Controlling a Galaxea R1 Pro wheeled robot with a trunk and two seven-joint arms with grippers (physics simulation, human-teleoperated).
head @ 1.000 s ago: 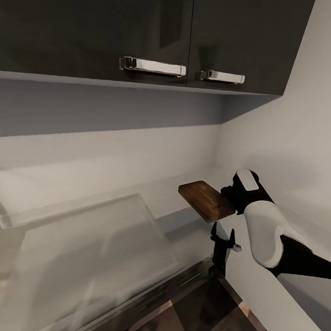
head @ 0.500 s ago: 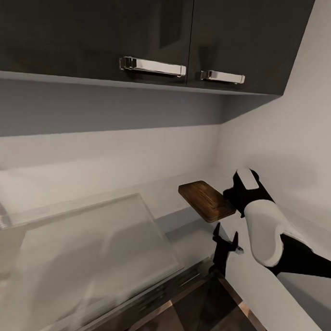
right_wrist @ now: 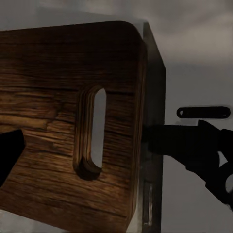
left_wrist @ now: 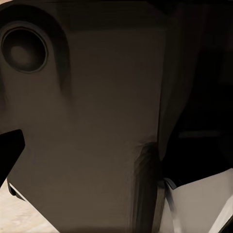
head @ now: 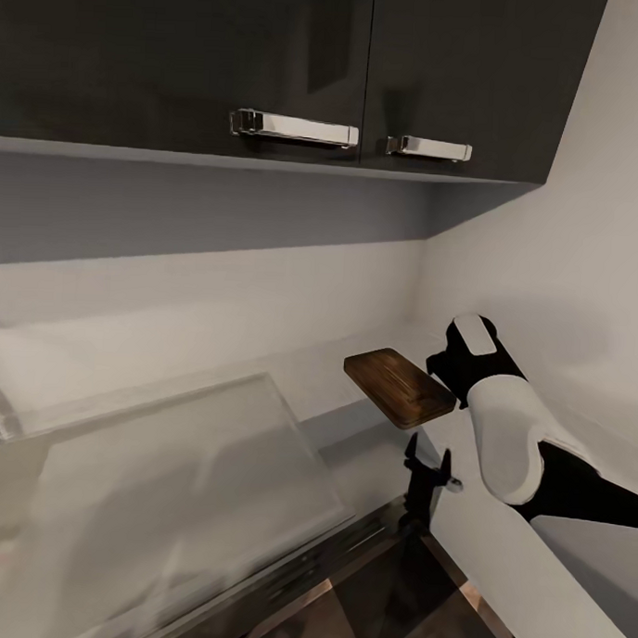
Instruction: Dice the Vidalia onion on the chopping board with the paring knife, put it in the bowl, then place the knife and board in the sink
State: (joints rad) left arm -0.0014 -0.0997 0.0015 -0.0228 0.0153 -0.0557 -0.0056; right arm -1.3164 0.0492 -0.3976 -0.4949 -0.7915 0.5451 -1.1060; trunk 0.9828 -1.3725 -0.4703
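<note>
Kitchen corner: pale walls, dark upper cabinets (head: 274,66) with chrome handles at 12 o'clock, a glossy grey tabletop (head: 369,456) running below.

Nearest, at 6 o'clock in the head view, a dark gap opens beyond the tabletop's edge. The left gripper (head: 426,474) stands at that edge, dark and slim; whether its jaws are parted or closed cannot be told. The left wrist view gives dark panels and nothing of use.

At 4 o'clock the right arm (head: 504,438) reaches toward the wall. The right gripper (head: 447,369) meets the near end of the board (head: 398,386), which sits raised above the tabletop. In the right wrist view the board (right_wrist: 58,145) lies broadside, slot handle at centre, with one black finger (right_wrist: 9,155) over its face. Judgement: jaws open, not gripping the board.

At 8 o'clock lies the sink (head: 163,479), pale and blurred.

Risk: the board is not held, so the arm may knock it or leave it behind when it moves.
</note>
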